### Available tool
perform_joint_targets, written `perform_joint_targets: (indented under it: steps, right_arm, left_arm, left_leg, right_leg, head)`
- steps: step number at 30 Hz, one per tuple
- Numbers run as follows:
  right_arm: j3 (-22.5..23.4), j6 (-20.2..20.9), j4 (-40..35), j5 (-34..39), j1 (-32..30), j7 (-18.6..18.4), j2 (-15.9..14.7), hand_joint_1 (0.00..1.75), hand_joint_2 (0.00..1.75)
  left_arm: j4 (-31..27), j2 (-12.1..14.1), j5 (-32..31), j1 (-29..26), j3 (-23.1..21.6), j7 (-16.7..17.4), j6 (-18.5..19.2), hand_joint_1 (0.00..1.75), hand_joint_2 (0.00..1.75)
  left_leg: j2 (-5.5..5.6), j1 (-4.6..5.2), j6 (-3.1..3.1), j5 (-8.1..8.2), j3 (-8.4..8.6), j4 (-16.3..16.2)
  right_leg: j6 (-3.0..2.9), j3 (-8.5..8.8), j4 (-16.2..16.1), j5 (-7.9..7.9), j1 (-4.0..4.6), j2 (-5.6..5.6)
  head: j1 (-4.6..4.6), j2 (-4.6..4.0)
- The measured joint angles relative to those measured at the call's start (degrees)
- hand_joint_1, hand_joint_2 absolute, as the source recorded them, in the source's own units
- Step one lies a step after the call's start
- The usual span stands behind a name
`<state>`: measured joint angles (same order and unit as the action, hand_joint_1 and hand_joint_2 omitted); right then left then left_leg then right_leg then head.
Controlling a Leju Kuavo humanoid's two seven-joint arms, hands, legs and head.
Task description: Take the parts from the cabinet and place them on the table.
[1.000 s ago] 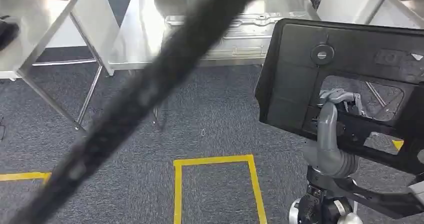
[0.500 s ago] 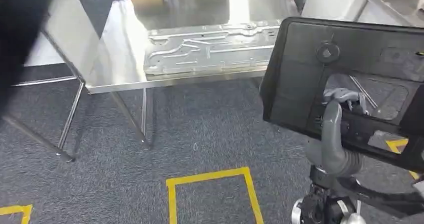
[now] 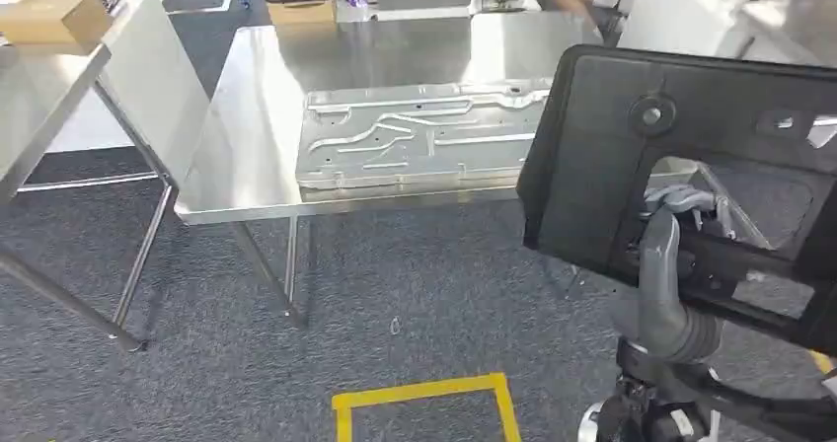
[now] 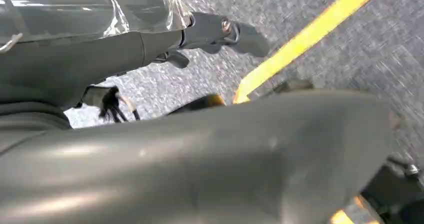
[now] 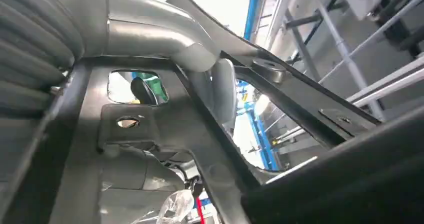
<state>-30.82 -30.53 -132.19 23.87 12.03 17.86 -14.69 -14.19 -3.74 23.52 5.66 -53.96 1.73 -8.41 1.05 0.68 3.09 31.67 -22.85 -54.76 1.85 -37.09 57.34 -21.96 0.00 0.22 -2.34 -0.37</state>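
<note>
On the far left I see a cardboard box (image 3: 51, 18) sitting on a side table (image 3: 59, 97), well apart from my work. Moving right, the steel table (image 3: 247, 116) stands ahead of me across the grey carpet, and a pressed metal panel (image 3: 424, 141) already lies flat on it, near its front edge. Near me on the floor is a yellow tape outline (image 3: 424, 398).

My left hand (image 4: 215, 31) hangs low over the carpet and tape; I can see part of it only, and I cannot tell how its fingers lie or whether it holds anything.

On the right, my right hand (image 3: 676, 215) carries the black plastic panel (image 3: 602, 166), held upright in the air, near me and short of the table. The thumb runs up the near face and the fingers (image 3: 681, 197) hook through the panel's large cutout, closing around the bar beside the opening.

I judge this panel to be light for its size and fairly stiff, but broad, so it will swing and twist about a one-handed hold. The smooth plastic may slip; the cutout edge is the sensible place to hold, since the fingers wrap a real rim there. I would set it down flat on the bare tabletop left of the metal panel, lowering one edge first.
</note>
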Motion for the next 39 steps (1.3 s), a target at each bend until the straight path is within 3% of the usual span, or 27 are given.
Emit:
perform_joint_targets:
  steps: [2,4,5,7,8,9,10,11,13,15,17,19,21,23,24,25,26,27,28,30,31,33,34,35,37,38,39]
  right_arm:
    - [0.0,0.0,0.0,0.0,0.2,0.0,0.0,1.75,1.75]
    - [0.0,0.1,0.0,0.0,0.2,0.0,0.0,1.75,1.75]
    - [0.0,0.1,0.0,0.0,0.1,0.0,0.0,1.75,1.75]
    - [-0.1,0.1,0.0,0.0,0.1,0.0,0.0,1.75,1.75]
    - [-0.1,0.1,0.0,0.0,0.0,0.0,0.0,1.75,1.75]
    - [-0.1,0.1,0.0,0.0,0.0,0.0,0.0,1.75,1.75]
    - [-0.1,0.1,0.0,0.0,0.1,0.0,0.0,1.75,1.75]
    - [-0.1,0.2,0.0,0.0,0.1,0.0,0.0,1.75,1.75]
    - [-0.1,0.2,0.0,0.0,0.2,-0.1,0.0,1.75,1.75]
    - [-0.2,0.2,0.0,0.0,0.3,-0.2,0.0,1.75,1.75]
    - [-0.2,0.2,0.0,0.0,0.5,-0.2,0.0,1.75,1.75]
    - [-0.2,0.3,-0.1,0.0,0.5,-0.2,-0.1,1.75,1.75]
    - [-0.2,0.2,-0.1,0.0,0.4,-0.2,-0.1,1.75,1.75]
    - [-0.2,0.0,-0.1,0.0,0.4,-0.2,-0.2,1.75,1.75]
    - [-0.2,-0.1,-0.1,0.0,0.4,-0.1,-0.2,1.75,1.75]
    - [-0.2,-0.1,-0.1,0.0,0.3,-0.1,-0.2,1.75,1.75]
    - [-0.2,-0.1,-0.1,0.0,0.3,-0.1,-0.3,1.75,1.75]
    - [-0.2,-0.1,-0.1,0.0,0.3,-0.1,-0.3,1.75,1.75]
    - [-0.2,-0.2,-0.1,0.0,0.2,-0.1,-0.3,1.75,1.75]
    - [-0.2,-0.3,-0.1,0.0,-0.2,-0.1,-0.3,1.75,1.75]
    - [-0.2,-0.3,-0.4,0.0,-0.2,0.0,-0.3,1.75,1.75]
    - [-0.2,-0.2,-0.5,0.0,0.2,0.0,-0.4,1.75,1.75]
    - [-0.2,-0.2,-0.5,0.0,0.1,0.0,-0.4,1.75,1.75]
    - [-0.2,-0.2,-0.5,0.0,0.1,0.0,-0.4,1.75,1.75]
    - [-0.2,-0.2,-0.5,0.0,0.1,0.0,-0.4,1.75,1.75]
    - [-0.2,-0.2,-0.5,0.0,0.0,0.0,-0.4,1.75,1.75]
    - [-0.2,-0.3,-0.5,0.0,0.0,0.0,-0.4,1.75,1.75]
  left_arm:
    - [0.0,0.0,0.2,0.2,0.0,0.0,0.0,0.00,0.00]
    - [0.0,0.0,0.2,0.5,0.0,0.0,0.0,0.00,0.00]
    - [0.0,0.0,0.2,0.5,0.0,0.0,0.0,0.00,0.00]
    - [0.0,0.0,0.2,0.2,0.0,0.2,0.0,0.00,0.00]
    - [0.0,0.0,0.2,0.0,0.0,0.2,0.0,0.00,0.00]
    - [0.0,0.0,0.2,-0.1,0.0,0.2,0.0,0.00,0.00]
    - [0.0,0.0,0.2,-0.1,0.0,0.2,0.0,0.00,0.00]
    - [0.0,0.0,0.2,-0.1,0.0,0.2,0.0,0.00,0.00]
    - [0.2,0.0,0.2,-0.4,0.0,0.0,0.0,0.00,0.00]
    - [0.2,-0.2,0.3,-0.4,0.0,-0.2,-0.2,0.00,0.00]
    - [0.2,-0.2,0.3,0.0,0.0,-0.3,-0.4,0.00,0.00]
    - [0.2,-0.3,0.3,0.2,0.0,-0.4,-0.6,0.00,0.00]
    - [0.2,-0.4,0.2,0.2,0.0,-0.4,-0.6,0.00,0.00]
    - [0.2,-0.4,0.2,-0.1,0.0,-0.3,-0.5,0.00,0.00]
    - [0.2,-0.4,0.2,-0.1,0.0,-0.3,-0.5,0.00,0.00]
    - [0.2,-0.4,0.2,-0.1,0.0,-0.3,-0.5,0.00,0.00]
    - [0.2,-0.5,0.2,-0.1,0.0,-0.2,-0.5,0.00,0.00]
    - [0.2,-0.5,0.2,-0.1,0.0,-0.2,-0.5,0.00,0.00]
    - [0.2,-0.4,0.2,0.1,0.0,-0.2,-0.5,0.00,0.00]
    - [0.3,-0.4,0.3,0.1,0.0,-0.1,-0.6,0.00,0.00]
    - [0.3,-0.4,0.3,0.1,0.0,-0.2,-0.6,0.00,0.00]
    - [0.3,-0.4,0.3,0.4,0.0,-0.2,-0.7,0.00,0.00]
    - [0.3,-0.4,0.3,0.5,0.0,-0.2,-0.7,0.00,0.00]
    - [0.3,-0.4,0.3,0.6,0.0,-0.1,-0.7,0.00,0.00]
    - [0.3,-0.4,0.3,0.3,0.0,-0.1,-0.7,0.00,0.00]
    - [0.3,-0.4,0.3,0.1,0.0,0.0,-0.7,0.00,0.00]
    - [0.3,-0.4,0.3,0.0,0.0,0.0,-0.7,0.00,0.00]
  left_leg:
    - [-0.07,0.20,-0.53,-1.51,-0.87,-3.4]
    - [-0.24,-0.17,-1.07,-2.04,-5.57,-11.3]
    - [-0.25,-0.36,-1.47,-0.60,-8.53,-14.9]
    - [-0.35,-0.52,-1.86,4.72,-13.40,-19.2]
    - [-0.37,-0.56,-1.90,6.19,-14.78,-19.1]
    - [-0.38,-0.55,-1.79,6.30,-15.30,-17.2]
    - [-0.37,-0.50,-1.50,4.94,-15.13,-13.8]
    - [-0.37,-0.37,-1.06,1.31,-14.70,-9.5]
    - [-0.24,0.37,-0.18,-10.89,-14.71,-2.9]
    - [-0.39,0.39,-0.17,-9.92,-13.46,-2.3]
    - [-0.48,0.27,0.83,-9.25,-11.86,-1.4]
    - [-0.51,-0.22,1.67,-8.35,-9.85,-0.5]
    - [-0.45,-0.41,1.88,-7.02,-7.90,-0.1]
    - [-0.20,-0.76,1.56,-5.36,-5.99,-0.1]
    - [-0.06,-0.95,1.33,-4.49,-4.91,-0.1]
    - [0.02,-1.14,1.07,-3.57,-3.79,-0.1]
    - [0.07,-1.37,0.71,-2.57,-2.44,-0.1]
    - [0.06,-1.49,0.29,-1.47,-1.55,-0.1]
    - [0.04,-1.13,-0.30,0.02,-0.60,-0.5]
    - [-0.12,-0.76,-0.96,1.22,0.33,0.7]
    - [-0.24,-0.85,-1.33,0.81,1.52,0.8]
    - [-0.32,-1.08,-1.59,-1.34,-1.10,-3.8]
    - [-0.43,-1.13,-1.97,-2.59,-3.81,-8.5]
    - [-0.49,-1.13,-2.24,-2.18,-7.14,-13.1]
    - [-0.51,-1.08,-2.35,3.06,-12.32,-18.3]
    - [-0.52,-1.07,-2.32,6.57,-14.17,-18.9]
    - [-0.52,-1.03,-2.02,8.54,-15.16,-17.9]
  right_leg:
    - [-0.69,1.32,-0.3,-0.53,-0.51,0.34]
    - [-1.45,2.58,-0.4,-1.75,-0.54,0.21]
    - [-1.51,2.98,-0.4,-2.29,-0.54,0.26]
    - [-1.53,4.08,-0.4,-3.53,-0.54,0.44]
    - [-1.52,4.89,-0.4,-4.21,-0.53,0.57]
    - [-1.44,5.85,-0.4,-4.98,-0.52,0.68]
    - [-1.33,6.95,-0.4,-5.82,-0.48,0.70]
    - [-1.21,8.12,-0.4,-6.68,-0.41,0.69]
    - [-0.97,9.28,-0.2,-8.05,-0.02,0.97]
    - [-0.52,10.14,-1.4,-8.87,-0.22,1.47]
    - [0.19,9.56,1.5,-6.97,-0.27,1.57]
    - [0.51,4.47,10.4,-5.09,-0.08,0.43]
    - [1.03,-0.80,16.6,-8.37,-0.32,0.40]
    - [1.33,-4.18,17.3,-13.50,-0.57,0.38]
    - [1.67,-4.70,15.7,-14.51,-0.75,0.33]
    - [1.99,-4.50,12.8,-13.92,-0.93,0.23]
    - [2.29,-3.76,8.7,-11.10,-1.16,0.09]
    - [2.61,-2.90,4.0,-5.56,-1.43,-0.25]
    - [2.63,-2.63,-0.5,2.38,-1.71,-1.14]
    - [1.49,-2.21,0.3,1.62,-1.29,-0.86]
    - [0.89,-2.13,0.1,0.91,-1.65,-0.72]
    - [-0.01,-1.02,0.1,0.17,-1.70,-0.42]
    - [-0.36,-0.33,0.1,-0.57,-1.66,-0.44]
    - [-0.55,0.29,0.1,-1.29,-1.60,-0.43]
    - [-0.94,1.99,0.1,-2.84,-1.46,-0.18]
    - [-1.11,3.20,0.1,-3.80,-1.35,-0.03]
    - [-1.15,4.48,0.0,-4.73,-1.27,0.19]
  head:
    - [-0.04,0.07]
    - [-0.06,0.09]
    - [-0.06,0.09]
    - [-0.11,0.09]
    - [-0.13,0.11]
    - [-0.15,0.11]
    - [-0.20,0.11]
    - [-0.20,0.11]
    - [-0.17,0.11]
    - [-0.22,0.15]
    - [-0.39,0.18]
    - [-0.35,0.15]
    - [-0.33,0.17]
    - [-0.30,0.15]
    - [-0.30,0.15]
    - [-0.30,0.15]
    - [-0.28,0.15]
    - [-0.28,0.15]
    - [-0.22,0.15]
    - [-0.78,0.15]
    - [-0.85,0.18]
    - [-0.94,0.17]
    - [-0.94,0.17]
    - [-0.96,0.17]
    - [-0.98,0.17]
    - [-1.00,0.17]
    - [-1.00,0.17]
